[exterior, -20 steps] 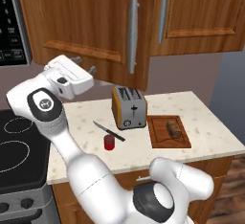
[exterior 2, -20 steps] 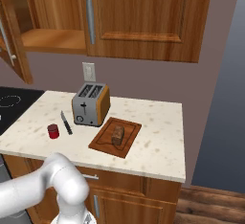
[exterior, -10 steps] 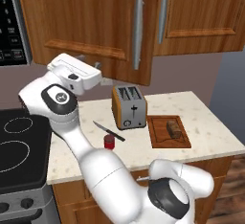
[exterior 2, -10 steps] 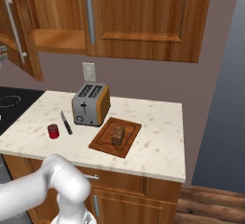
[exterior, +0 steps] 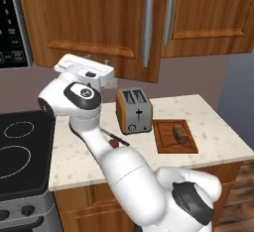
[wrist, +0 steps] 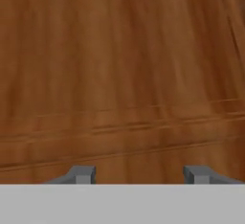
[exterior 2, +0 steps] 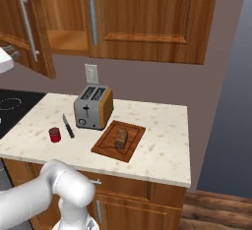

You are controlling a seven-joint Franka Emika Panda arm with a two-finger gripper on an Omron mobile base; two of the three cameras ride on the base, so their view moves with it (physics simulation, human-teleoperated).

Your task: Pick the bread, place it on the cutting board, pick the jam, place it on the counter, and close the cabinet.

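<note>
Right base view shows the cabinet (exterior 2: 34, 37) door swung nearer shut than a second ago, the gripper (wrist: 141, 174) pressed against its panel, tips apart and holding nothing (bread (exterior 2: 121, 138) and jam (exterior 2: 55, 134) sit far below it, already placed).

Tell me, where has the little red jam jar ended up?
The jam jar stands on the counter, toward its left end in the right base view, beside a knife and in front of the toaster.

speckled beige surface (exterior 2: 162, 145), toaster (exterior 2: 93, 107) near the back, wooden cutting board (exterior 2: 106, 144) beside it, knife (exterior 2: 67, 126), little red jam jar (exterior 2: 54, 134) up front
</note>
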